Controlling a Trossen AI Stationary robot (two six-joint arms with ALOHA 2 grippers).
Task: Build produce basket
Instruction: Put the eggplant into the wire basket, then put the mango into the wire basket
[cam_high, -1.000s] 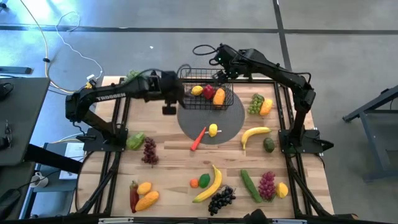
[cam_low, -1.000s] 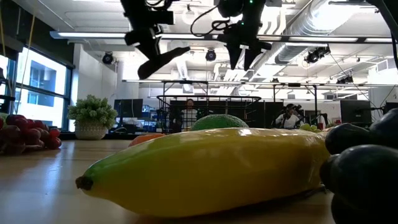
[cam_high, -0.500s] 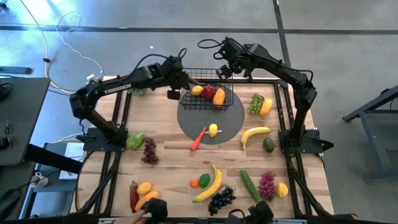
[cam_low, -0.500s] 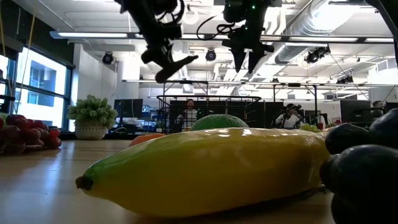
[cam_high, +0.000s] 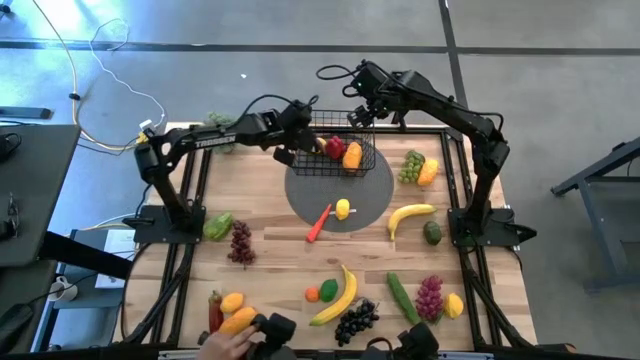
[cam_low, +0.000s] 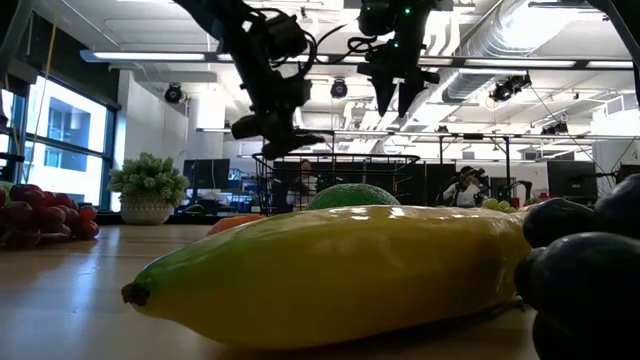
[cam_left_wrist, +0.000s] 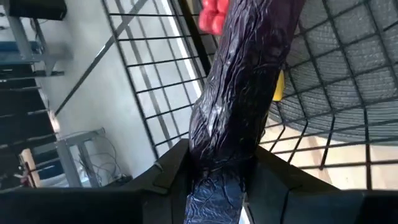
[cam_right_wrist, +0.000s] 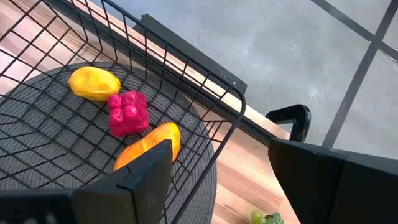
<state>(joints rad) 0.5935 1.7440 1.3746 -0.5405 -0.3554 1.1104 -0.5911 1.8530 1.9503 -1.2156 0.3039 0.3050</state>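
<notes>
The black wire basket (cam_high: 338, 152) stands on the grey round mat (cam_high: 340, 200) at the table's far side. In it lie a lemon (cam_right_wrist: 94, 83), a red piece (cam_right_wrist: 128, 113) and an orange piece (cam_right_wrist: 152, 144). My left gripper (cam_high: 293, 148) is at the basket's left rim, shut on a long, glossy dark purple vegetable (cam_left_wrist: 242, 93). My right gripper (cam_high: 365, 113) hangs open above the basket's far right corner (cam_right_wrist: 239, 99). Other produce lies scattered on the table: a carrot (cam_high: 318, 222), bananas (cam_high: 410, 213), grapes (cam_high: 240, 242). My left gripper (cam_left_wrist: 221, 171) pinches the dark purple vegetable at its near part (cam_left_wrist: 217, 158) between the two fingers. The vegetable runs forward along the fingers and sticks out past them over the basket's left wall (cam_left_wrist: 161, 93). It is clear of the table; whether it touches the wire I cannot tell.
A person's hand (cam_high: 225, 342) with a black object reaches in at the near edge by the orange fruit (cam_high: 236, 322). Cucumber (cam_high: 403, 297), black grapes (cam_high: 355, 320) and purple grapes (cam_high: 429, 297) crowd the near right. A banana (cam_low: 330, 275) fills the low view.
My left gripper, carrying the dark vegetable, has moved right toward the basket and come down to its left rim, turning but still slanted. My right gripper has drawn slightly toward the far edge, then held still. A person's hand has come in at the near edge.
</notes>
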